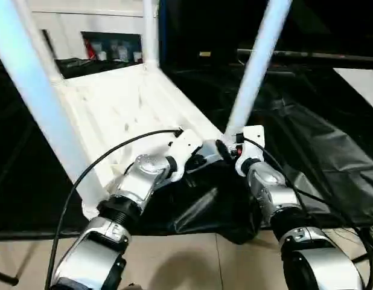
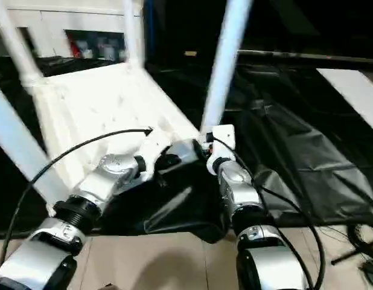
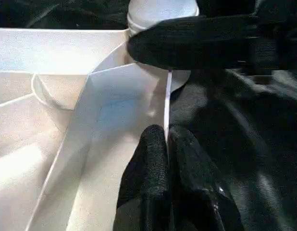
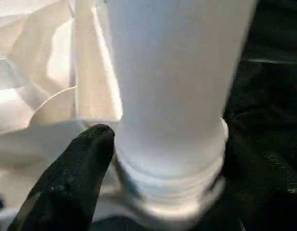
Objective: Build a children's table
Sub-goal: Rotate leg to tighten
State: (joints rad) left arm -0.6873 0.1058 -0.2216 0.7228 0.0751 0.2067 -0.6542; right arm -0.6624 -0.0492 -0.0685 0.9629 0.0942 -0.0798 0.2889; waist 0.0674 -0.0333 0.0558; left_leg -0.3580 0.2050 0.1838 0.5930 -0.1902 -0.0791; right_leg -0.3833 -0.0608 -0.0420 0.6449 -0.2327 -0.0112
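- Nearest cam: two silver forearms, reaching fwd to the near corner of the tabletop (image 1: 120, 106), which lies underside-up on black sheeting (image 1: 319, 151).
- Left gripper (image 3: 166, 144) clenched on the top's thin side wall, one finger each side.
- Right gripper (image 4: 158, 159) around the base of the near-right leg (image 1: 256, 66), right at its corner socket; one finger (image 4: 74, 168) touching, the other hidden, so grip can't tell.
- Judgement: leg being seated. Keep left clamp firm, push leg straight down its axis, no tilt.
- Hard to see: whether leg is fully home. Legs cut off up top.
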